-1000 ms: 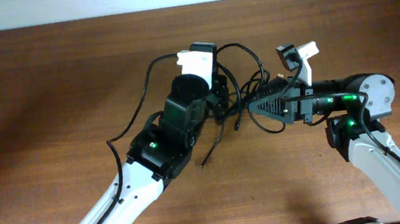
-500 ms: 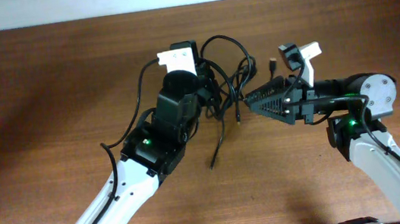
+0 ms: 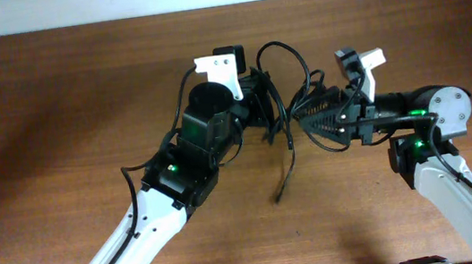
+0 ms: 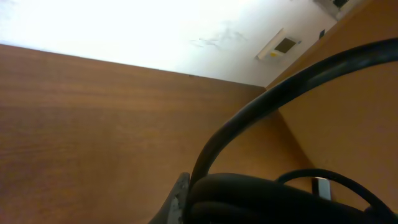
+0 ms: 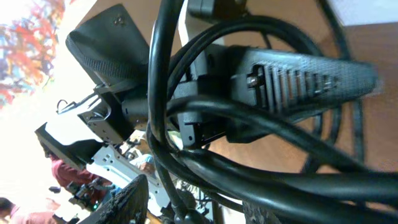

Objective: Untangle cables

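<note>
Overhead looks straight down on the worktop [image 3: 37, 129] and both arms. Both wrist views sit tight against the cables [image 3: 289, 134], shared with overhead; the left one tilts up across the worktop toward a wall [image 4: 124, 25].

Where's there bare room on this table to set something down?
The table is bare left of the left arm, and at the near edge between it and the right arm. Crowded mid-table, where the cables hang between left gripper and right gripper.
</note>
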{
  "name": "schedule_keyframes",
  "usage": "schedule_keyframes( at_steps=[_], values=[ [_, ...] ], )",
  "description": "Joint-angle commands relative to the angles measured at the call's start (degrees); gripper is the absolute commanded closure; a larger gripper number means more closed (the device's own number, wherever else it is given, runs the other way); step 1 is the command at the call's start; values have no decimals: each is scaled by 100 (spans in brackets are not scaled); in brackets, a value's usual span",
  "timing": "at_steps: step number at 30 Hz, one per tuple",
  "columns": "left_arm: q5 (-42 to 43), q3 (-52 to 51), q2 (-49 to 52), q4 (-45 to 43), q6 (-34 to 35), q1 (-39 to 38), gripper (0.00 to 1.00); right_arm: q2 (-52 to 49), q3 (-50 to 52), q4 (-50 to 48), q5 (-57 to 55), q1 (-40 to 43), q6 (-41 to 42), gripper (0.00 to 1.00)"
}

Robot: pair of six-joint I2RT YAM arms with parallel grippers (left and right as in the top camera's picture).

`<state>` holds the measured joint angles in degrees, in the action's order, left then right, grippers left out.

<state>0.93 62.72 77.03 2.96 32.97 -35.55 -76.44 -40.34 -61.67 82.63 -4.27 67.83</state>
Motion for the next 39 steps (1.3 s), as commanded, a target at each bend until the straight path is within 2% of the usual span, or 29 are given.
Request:
schedule_keyframes(
  at_steps=[1,10,21,26,34,39],
  values=[
    [125,35,-173,-216,369,9,100,52,-61,-24,81,-339,-542,52],
    [424,35,-173,-48,542,9,100,52,-61,-28,76,-579,-813,49],
    [164,35,-173,319,542,11,100,52,-61,-24,295,44,-756,49],
    [125,35,-173,310,693,9,100,52,-61,-26,352,50,-765,48],
    [227,35,-173,310,846,-304,100,52,-61,-1038,356,48,-758,41],
    [249,33,-173,313,1034,-330,100,52,-61,-1045,365,35,-761,34]
  ],
)
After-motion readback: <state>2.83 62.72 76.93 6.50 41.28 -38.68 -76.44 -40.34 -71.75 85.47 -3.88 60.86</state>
